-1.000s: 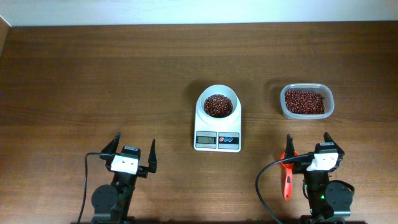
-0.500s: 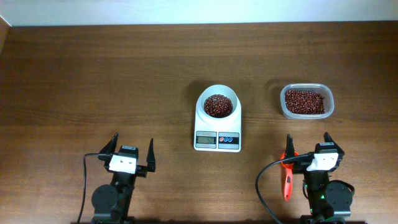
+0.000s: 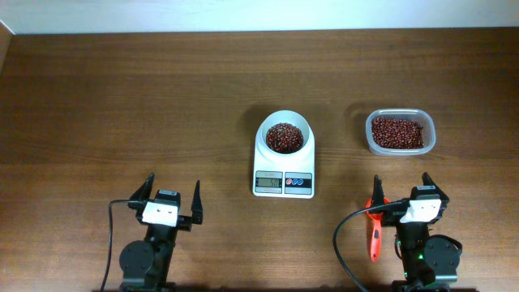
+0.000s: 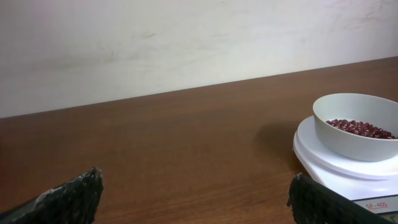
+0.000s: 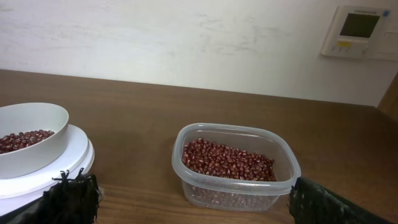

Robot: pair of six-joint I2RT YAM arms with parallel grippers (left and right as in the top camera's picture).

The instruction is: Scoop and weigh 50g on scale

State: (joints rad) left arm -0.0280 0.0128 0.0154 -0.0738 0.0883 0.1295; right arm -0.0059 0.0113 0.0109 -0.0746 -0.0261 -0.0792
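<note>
The scale (image 3: 283, 183) sat mid-table with a bowl (image 3: 284, 116) of beans (image 3: 284, 138) on it; its display was too small for us to read. The tub (image 3: 430, 134) lay to its right, well apart. The scoop (image 3: 375, 235) lay on the table just beside the right gripper (image 3: 401, 180), which gaped empty, as did the left gripper (image 3: 173, 185). We judged scooping paused or done. If the weight was short, the right gripper would need to take the scoop's handle.

Worktop (image 3: 122, 105): dark brown wood grain, matte, evenly lit. Off-white wall (image 4: 186, 43) rises directly behind the worktop's far edge and shows faint scuffs. White control panel (image 5: 359, 32) with a small screen is mounted on the wall above the worktop.
</note>
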